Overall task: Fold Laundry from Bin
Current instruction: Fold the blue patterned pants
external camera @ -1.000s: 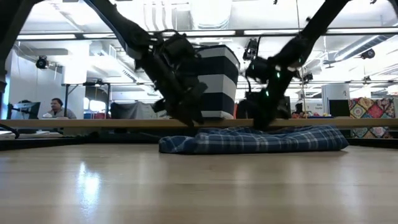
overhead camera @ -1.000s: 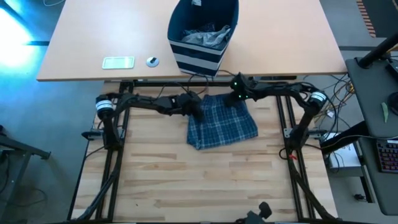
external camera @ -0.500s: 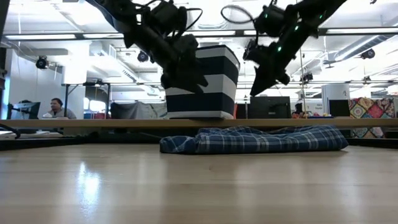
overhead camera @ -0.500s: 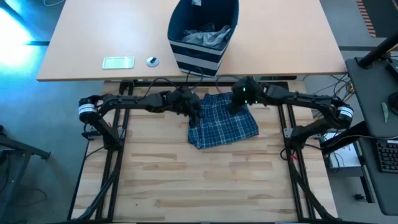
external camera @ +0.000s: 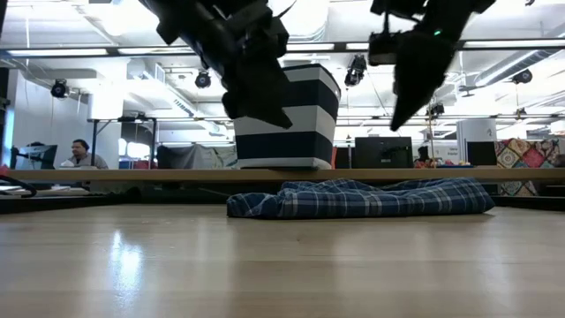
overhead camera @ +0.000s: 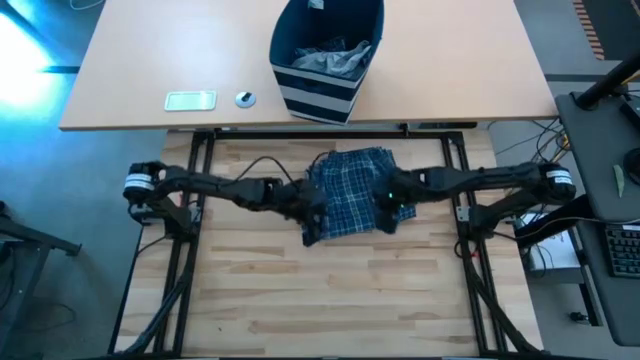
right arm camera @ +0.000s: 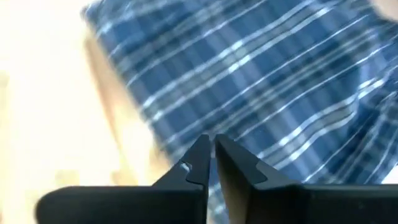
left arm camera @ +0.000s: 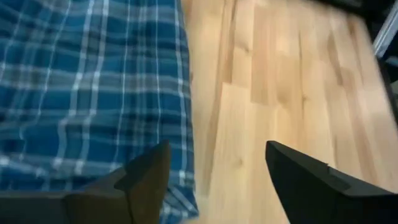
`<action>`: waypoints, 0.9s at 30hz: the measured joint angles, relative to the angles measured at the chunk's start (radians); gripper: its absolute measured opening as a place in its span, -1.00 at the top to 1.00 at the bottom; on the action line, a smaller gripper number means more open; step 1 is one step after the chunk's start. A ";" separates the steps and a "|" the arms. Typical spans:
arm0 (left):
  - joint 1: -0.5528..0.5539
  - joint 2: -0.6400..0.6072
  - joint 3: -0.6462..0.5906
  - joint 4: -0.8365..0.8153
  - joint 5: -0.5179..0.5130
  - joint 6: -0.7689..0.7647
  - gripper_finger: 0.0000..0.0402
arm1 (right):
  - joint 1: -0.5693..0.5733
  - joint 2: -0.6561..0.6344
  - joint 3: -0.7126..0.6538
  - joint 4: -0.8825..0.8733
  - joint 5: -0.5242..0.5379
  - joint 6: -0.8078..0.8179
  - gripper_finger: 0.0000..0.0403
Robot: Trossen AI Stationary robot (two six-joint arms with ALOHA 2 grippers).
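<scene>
A blue-and-white plaid garment (overhead camera: 350, 185) lies folded and flat on the wooden table, seen also in the low view (external camera: 353, 199). My left gripper (overhead camera: 312, 210) hangs open above the garment's left edge (left arm camera: 180, 93), clear of it (external camera: 269, 110). My right gripper (overhead camera: 385, 210) is shut and hangs above the garment's right part (right arm camera: 249, 74), also clear of it (external camera: 397, 115). The navy striped bin (overhead camera: 320, 95) stands on the far table with grey cloth (overhead camera: 330, 58) inside.
A pale flat device (overhead camera: 190, 100) and a small round object (overhead camera: 245, 98) lie on the far table left of the bin. Bare wood (overhead camera: 330, 290) stretches from the garment to the table's near edge. A person (external camera: 81, 155) sits far off in the room.
Both grippers have risen from the garment's far edge, where they stood low at its two far corners, and have moved toward the table's near edge over the garment. The garment has stayed flat in its place.
</scene>
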 joint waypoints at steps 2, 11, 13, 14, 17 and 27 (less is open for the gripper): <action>-0.027 0.000 -0.002 -0.011 -0.005 0.000 -0.34 | 0.043 0.000 0.003 -0.054 -0.002 -0.002 0.73; -0.107 -0.001 -0.026 0.037 -0.067 0.000 -0.41 | 0.163 0.009 0.008 -0.135 0.004 -0.010 0.00; -0.105 0.004 -0.041 0.038 -0.085 0.000 -0.41 | 0.159 0.026 0.005 -0.134 0.029 0.001 -0.09; -0.105 0.009 -0.049 0.040 -0.101 0.000 -0.41 | 0.151 0.035 0.003 -0.132 0.052 0.006 -0.12; -0.105 0.044 -0.090 0.065 -0.109 -0.008 -0.41 | 0.115 0.072 -0.005 -0.120 0.067 0.011 -0.15; -0.105 0.143 -0.192 0.186 -0.158 -0.076 -0.41 | 0.028 0.264 -0.033 0.057 0.054 0.025 -0.15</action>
